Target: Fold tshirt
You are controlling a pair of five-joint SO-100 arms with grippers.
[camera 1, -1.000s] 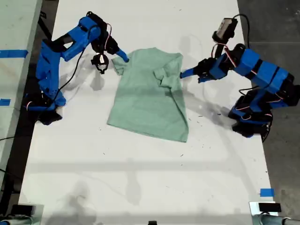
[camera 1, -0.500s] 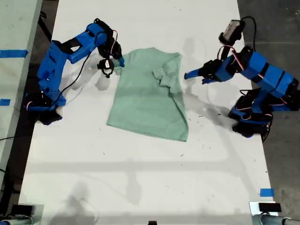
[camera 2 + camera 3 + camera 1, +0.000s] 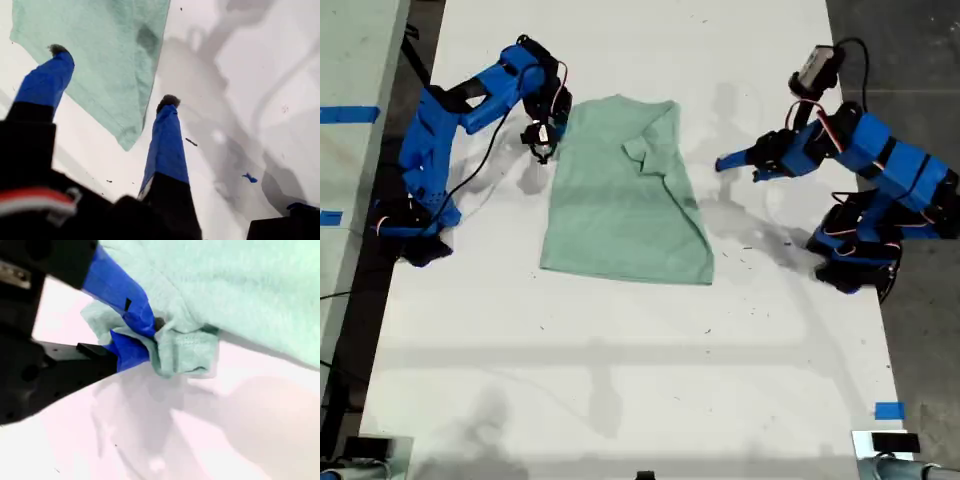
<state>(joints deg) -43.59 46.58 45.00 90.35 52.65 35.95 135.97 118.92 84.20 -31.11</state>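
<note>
The pale mint-green tshirt (image 3: 620, 200) lies flat on the white table (image 3: 620, 380), with one sleeve folded in over its chest. My second gripper (image 3: 563, 122) is on the arm at the exterior view's left. It is shut on a bunched bit of cloth at the tshirt's edge (image 3: 185, 352), its blue fingers (image 3: 125, 295) pinching the hem. My first gripper (image 3: 722, 162), on the arm at the exterior view's right, stands open and clear of the cloth. Between its spread fingertips (image 3: 169, 101) I see the tshirt (image 3: 100, 40) lying ahead on the table.
A blue tape mark (image 3: 888, 410) sits near the table's front corner at the exterior view's right. A second pale surface with blue tape (image 3: 348, 113) borders the exterior view's left. Dark floor (image 3: 910, 60) runs along the exterior view's right edge.
The first gripper has let go of the sleeve and drawn back toward the exterior view's right. The second gripper has pulled the tshirt toward the exterior view's left, and it now lies straighter.
</note>
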